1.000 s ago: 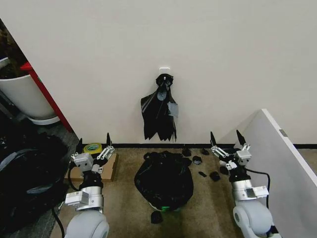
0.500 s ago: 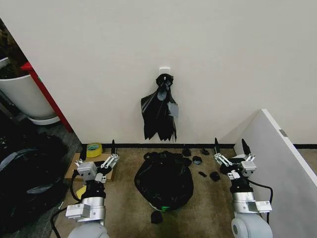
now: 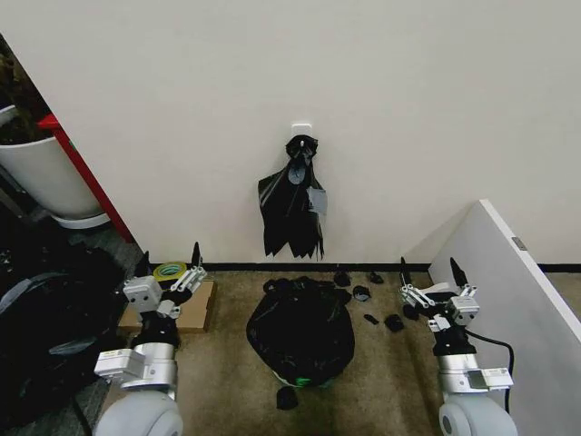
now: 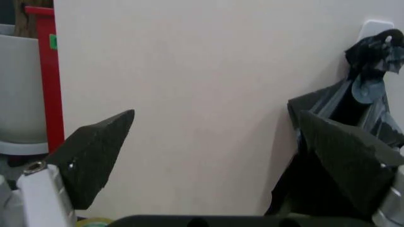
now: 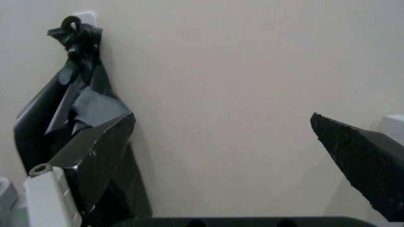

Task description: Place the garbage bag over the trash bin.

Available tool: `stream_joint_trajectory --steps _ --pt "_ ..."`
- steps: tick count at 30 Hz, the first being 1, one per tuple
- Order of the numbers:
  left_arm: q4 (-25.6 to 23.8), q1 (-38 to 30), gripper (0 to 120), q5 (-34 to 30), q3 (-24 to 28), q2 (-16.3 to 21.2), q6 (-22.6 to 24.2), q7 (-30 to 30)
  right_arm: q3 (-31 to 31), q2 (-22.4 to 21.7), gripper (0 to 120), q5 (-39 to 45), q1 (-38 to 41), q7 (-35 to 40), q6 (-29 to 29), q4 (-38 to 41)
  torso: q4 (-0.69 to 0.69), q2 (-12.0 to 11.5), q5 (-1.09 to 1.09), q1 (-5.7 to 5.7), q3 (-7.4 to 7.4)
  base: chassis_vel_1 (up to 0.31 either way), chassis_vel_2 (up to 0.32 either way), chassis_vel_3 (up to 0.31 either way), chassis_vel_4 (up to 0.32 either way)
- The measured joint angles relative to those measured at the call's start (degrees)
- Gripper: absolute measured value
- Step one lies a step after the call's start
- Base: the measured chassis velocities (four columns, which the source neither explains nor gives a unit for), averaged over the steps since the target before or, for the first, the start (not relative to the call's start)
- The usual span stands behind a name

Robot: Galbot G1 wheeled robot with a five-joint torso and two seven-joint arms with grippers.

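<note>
Both arms reach forward on either side of the bin. The left gripper (image 3: 171, 266) and right gripper (image 3: 432, 277) point toward the wall, fingers spread wide, holding nothing. On the carpet between them, the glossy, crinkly black plastic garbage bag (image 3: 300, 329) drapes the round trash bin, whose pale green base (image 3: 300, 380) peeks out below.

The garbage bag (image 3: 300, 330) hides nearly all of the trash bin (image 3: 302, 379); just a sliver of green base shows beneath it.
</note>
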Motion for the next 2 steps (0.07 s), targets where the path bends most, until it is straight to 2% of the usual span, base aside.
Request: stream_joint_trajectory --steps 2 --pt "0.47 0.05 100 0.29 0.06 -0.15 -0.15 0.06 -0.53 0.24 100 -0.01 0.01 0.01 -1.75 0.18 0.0 0.0 0.01 0.0 0.0 0.0 0.0 0.0 0.0"
